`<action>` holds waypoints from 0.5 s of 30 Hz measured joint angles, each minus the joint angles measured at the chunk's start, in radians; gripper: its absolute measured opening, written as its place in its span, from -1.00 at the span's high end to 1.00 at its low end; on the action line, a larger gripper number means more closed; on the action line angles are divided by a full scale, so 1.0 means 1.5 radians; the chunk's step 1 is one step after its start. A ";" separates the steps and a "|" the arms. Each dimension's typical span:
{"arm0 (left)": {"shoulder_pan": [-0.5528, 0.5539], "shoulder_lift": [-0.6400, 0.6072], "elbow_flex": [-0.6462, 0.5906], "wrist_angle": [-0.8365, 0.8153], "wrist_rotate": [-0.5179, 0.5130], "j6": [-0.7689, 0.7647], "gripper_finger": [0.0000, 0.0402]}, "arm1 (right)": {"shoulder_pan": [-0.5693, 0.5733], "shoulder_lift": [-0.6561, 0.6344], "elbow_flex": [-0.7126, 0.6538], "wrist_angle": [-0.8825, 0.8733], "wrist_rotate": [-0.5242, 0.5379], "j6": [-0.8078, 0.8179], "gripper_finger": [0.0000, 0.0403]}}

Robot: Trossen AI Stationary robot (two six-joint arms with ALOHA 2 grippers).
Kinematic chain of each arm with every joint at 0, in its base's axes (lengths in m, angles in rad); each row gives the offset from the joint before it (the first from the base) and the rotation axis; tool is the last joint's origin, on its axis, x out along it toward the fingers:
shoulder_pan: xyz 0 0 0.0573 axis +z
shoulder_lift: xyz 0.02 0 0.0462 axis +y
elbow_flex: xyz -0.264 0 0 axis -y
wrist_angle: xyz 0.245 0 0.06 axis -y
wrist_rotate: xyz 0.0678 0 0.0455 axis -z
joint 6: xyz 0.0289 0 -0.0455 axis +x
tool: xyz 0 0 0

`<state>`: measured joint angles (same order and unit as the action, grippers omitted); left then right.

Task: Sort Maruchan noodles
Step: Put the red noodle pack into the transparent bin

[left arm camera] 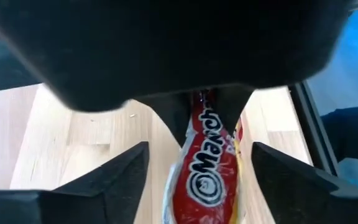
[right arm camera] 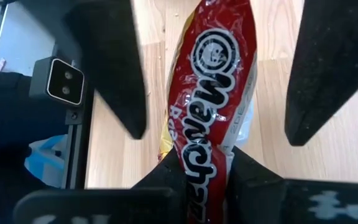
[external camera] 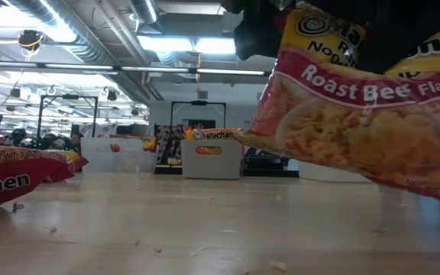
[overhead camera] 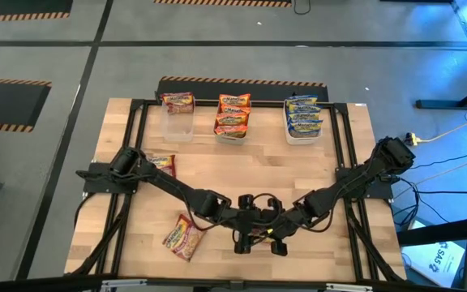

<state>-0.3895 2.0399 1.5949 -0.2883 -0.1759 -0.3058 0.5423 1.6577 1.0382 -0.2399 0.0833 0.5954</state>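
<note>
A red Maruchan noodles packet [external camera: 357, 114], roast beef flavour, hangs above the table's near middle with my right gripper [right arm camera: 210, 186] shut on it. My left gripper [left arm camera: 201, 180] faces it from the other side and stands open. Its two fingers [right arm camera: 110, 68] stand on either side of the packet's free end [right arm camera: 219, 37] with a gap at each side. Another red packet [overhead camera: 183, 235] lies flat on the table at the near left. A third packet [overhead camera: 160, 165] lies partly under my left arm. My right gripper pinches the red packet between its two fingers at one end [right arm camera: 205, 163], slanting down from the table's right. The packet reaches out past the fingertips, buckled into a narrow ridge. It is lifted clear of the table [external camera: 205, 221], tilted, its free end toward my left gripper.
Three clear tubs stand along the far edge: the left one [overhead camera: 178, 122] with a red packet, the middle one [overhead camera: 233, 118] with orange packets, the right one [overhead camera: 303, 118] with blue-and-yellow packets. Bare wood lies between the tubs and the grippers.
</note>
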 joint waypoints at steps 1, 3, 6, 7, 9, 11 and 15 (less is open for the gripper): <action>0.001 0.000 0.000 0.000 0.007 0.004 -0.33 | 0.000 0.000 0.000 0.000 0.000 0.000 0.81; 0.001 0.000 0.000 0.000 0.029 0.015 -0.23 | 0.000 0.000 0.000 0.001 -0.001 -0.001 0.81; 0.000 0.000 -0.002 -0.028 0.050 0.019 -0.09 | 0.001 0.000 0.000 0.005 -0.001 -0.001 0.81; -0.001 0.002 -0.003 -0.035 0.044 0.021 -0.06 | 0.001 -0.001 0.000 0.005 -0.001 -0.001 0.81; 0.000 0.002 -0.003 -0.035 0.040 0.029 0.00 | 0.001 -0.001 0.000 0.007 0.000 -0.001 0.81; 0.001 0.002 -0.003 -0.035 0.037 0.036 0.05 | 0.001 -0.002 0.000 0.006 0.001 -0.001 0.81; 0.001 0.002 -0.003 -0.034 0.035 0.036 0.14 | 0.001 -0.002 0.000 0.008 -0.003 0.001 0.78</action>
<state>-0.3882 2.0426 1.5906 -0.3397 -0.1230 -0.2518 0.5434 1.6554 1.0382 -0.2283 0.0784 0.5967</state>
